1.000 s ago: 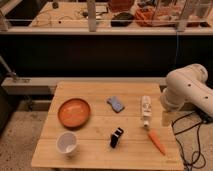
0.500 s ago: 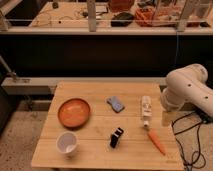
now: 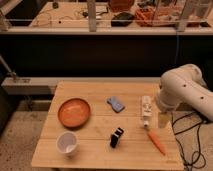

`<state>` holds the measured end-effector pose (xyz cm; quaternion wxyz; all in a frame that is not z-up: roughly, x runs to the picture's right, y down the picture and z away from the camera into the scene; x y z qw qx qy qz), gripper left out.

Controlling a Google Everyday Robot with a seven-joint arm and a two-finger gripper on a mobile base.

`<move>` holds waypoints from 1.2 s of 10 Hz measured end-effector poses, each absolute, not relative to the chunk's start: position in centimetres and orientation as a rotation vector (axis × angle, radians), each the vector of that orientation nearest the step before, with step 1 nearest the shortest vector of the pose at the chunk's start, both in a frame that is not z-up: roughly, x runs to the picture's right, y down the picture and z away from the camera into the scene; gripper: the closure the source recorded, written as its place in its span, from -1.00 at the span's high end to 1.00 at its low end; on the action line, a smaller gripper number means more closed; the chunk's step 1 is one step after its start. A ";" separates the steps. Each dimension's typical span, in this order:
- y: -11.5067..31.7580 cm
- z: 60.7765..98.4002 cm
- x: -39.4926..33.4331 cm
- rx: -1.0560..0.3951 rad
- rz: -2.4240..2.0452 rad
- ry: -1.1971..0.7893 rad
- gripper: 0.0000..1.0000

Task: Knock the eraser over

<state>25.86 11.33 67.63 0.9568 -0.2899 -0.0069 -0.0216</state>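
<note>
The eraser (image 3: 116,137), a small black block with a pale band near its top, stands upright on the wooden table (image 3: 95,150), towards the front middle. My gripper (image 3: 163,120) hangs below the white arm (image 3: 182,92) over the table's right edge. It is to the right of the eraser and a little farther back, well apart from it.
A white tube-like bottle (image 3: 145,111) lies between the gripper and the eraser, with an orange carrot (image 3: 157,142) in front of it. A flat blue-grey pad (image 3: 115,104) lies mid-table. An orange bowl (image 3: 74,112) and a white cup (image 3: 67,143) sit at the left. Cables hang at the right.
</note>
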 end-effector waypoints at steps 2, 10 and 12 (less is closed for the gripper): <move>11.6 67.6 25.0 -0.592 -0.064 -0.027 0.60; 12.9 67.3 20.8 -0.614 -0.164 -0.095 0.60; 13.2 67.2 20.1 -0.620 -0.184 -0.106 0.60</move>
